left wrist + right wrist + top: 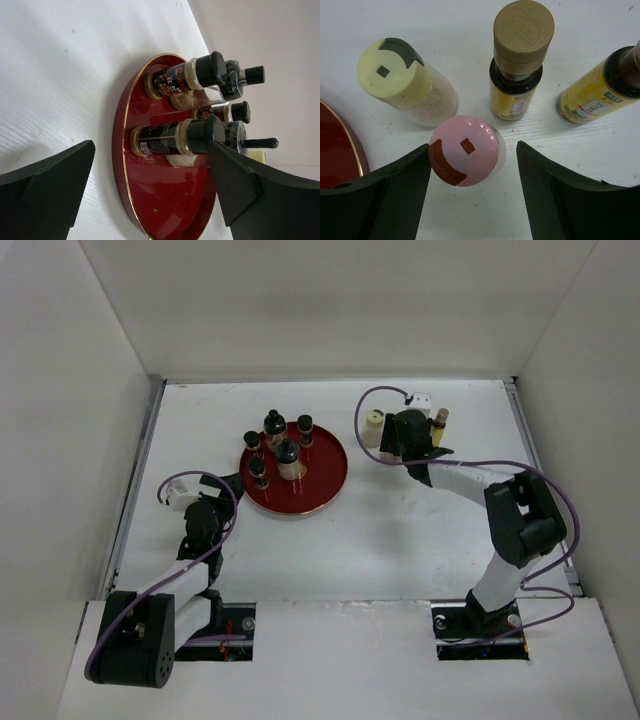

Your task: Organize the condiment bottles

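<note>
Several dark-glass condiment bottles with black caps (288,455) stand on the round red tray (320,485); the left wrist view shows them close up (175,137). My left gripper (238,483) is open and empty at the tray's left rim (125,150). My right gripper (474,170) is open, and the pink-capped bottle (465,150) stands between its jaws, touching the left finger (395,190). Beyond it stand the cream-capped bottle (395,75) and two amber-yellow bottles (522,60) (600,90). In the top view my right gripper (408,445) partly hides the pink-capped bottle.
The white table (400,540) is boxed in by white walls on the left, back and right. The tray's edge (335,150) shows at the left of the right wrist view. A purple cable (360,410) loops over the right arm.
</note>
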